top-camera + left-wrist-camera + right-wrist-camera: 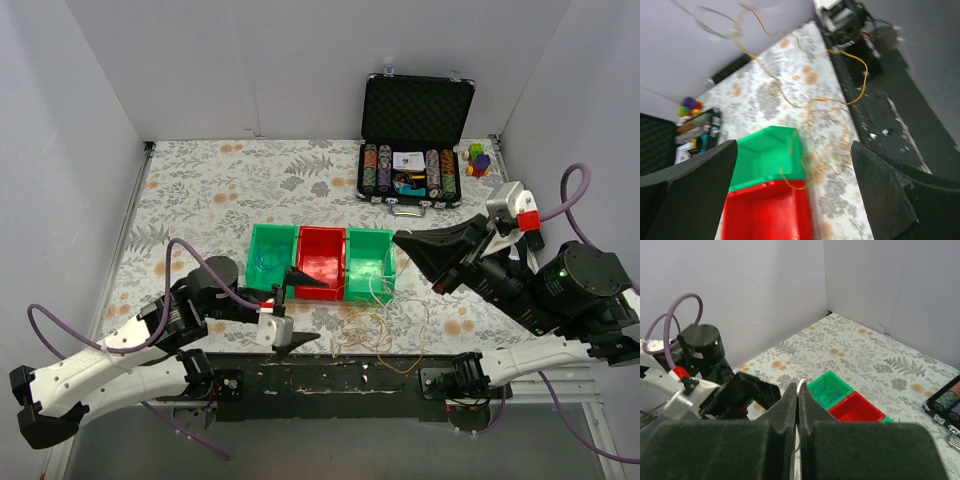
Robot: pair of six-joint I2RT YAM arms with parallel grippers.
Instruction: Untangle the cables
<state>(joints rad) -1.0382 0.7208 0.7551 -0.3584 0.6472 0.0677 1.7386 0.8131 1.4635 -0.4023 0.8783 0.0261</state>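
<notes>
Floral-print tabletop (200, 190) mid-frame, plain grey walls (250, 60) along top. L gripper (794, 150) released; R gripper (798, 388) clenched on thin white cable (801, 382).

Green, red, green bins (322, 250) in a row; open chip case (415, 110), coloured blocks (478, 158) beyond.

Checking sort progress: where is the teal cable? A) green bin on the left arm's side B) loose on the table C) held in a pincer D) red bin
A: the teal cable lies looped inside the green bin on the left arm's side.
</notes>
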